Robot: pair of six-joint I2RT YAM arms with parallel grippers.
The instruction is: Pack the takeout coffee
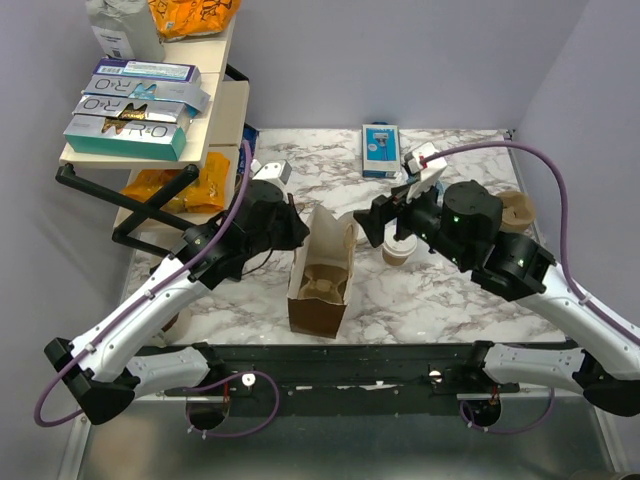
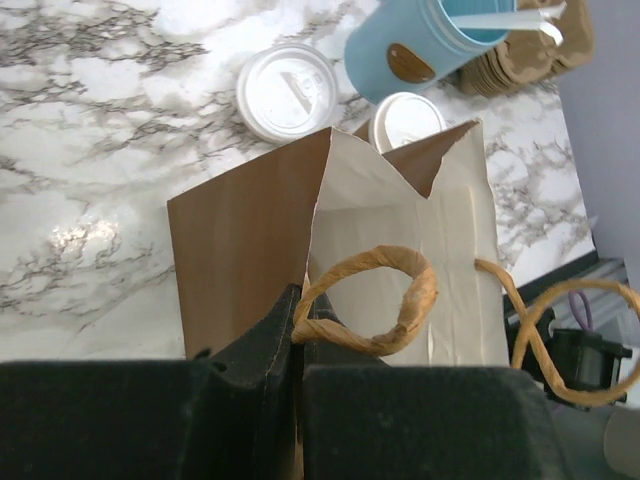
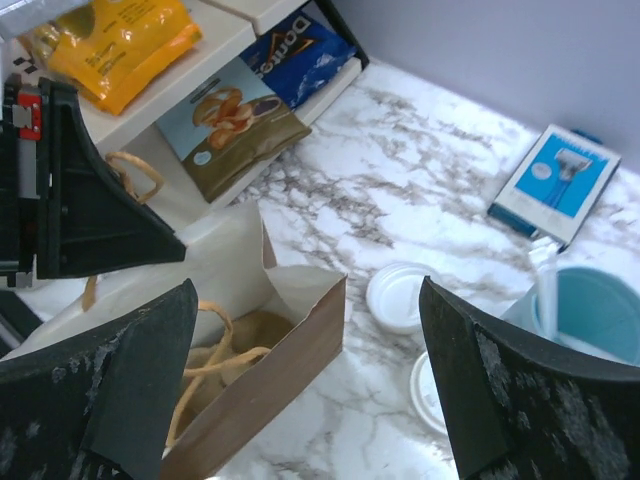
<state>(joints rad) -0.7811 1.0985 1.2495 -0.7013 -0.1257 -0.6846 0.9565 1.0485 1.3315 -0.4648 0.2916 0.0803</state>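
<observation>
**On marble tabletop, right of the open bag: takeout coffee, not yet packed**

1. Takeout coffee (image 1: 397,251). Small tan paper cup with a white lid on top. It stands upright on the table (image 1: 440,300), outside the bag and near its right side. The left wrist view shows its lid just past the bag's far rim, directly beside the blue mug.
2. Paper bag (image 1: 322,300). Brown outside, pale inside, with twisted paper handles. It stands open at the table's centre.
3. Cup carrier (image 1: 326,283). Brown pulp, seated in the bottom of the bag.
4. Left gripper (image 2: 300,345). Jaws are clamped on the bag's left wall at the rim, beside a handle loop.
5. Right gripper (image 3: 308,300). Fingers are spread wide with nothing between them. It hangs above the gap between bag and cup and touches neither.
6. Loose lid (image 2: 288,90). Round and white, lying flat on the marble near the cup and mug.
7. Blue mug (image 2: 420,40). Light blue and taller than the cup, with white sticks inside.
8. Carrier stack (image 1: 517,210). Brown pulp, at the right side of the table.
9. Blue box (image 1: 379,150). Lies flat near the back wall.
10. Shelf unit (image 1: 232,110). Stands at the left and holds boxes and snack bags.
</observation>
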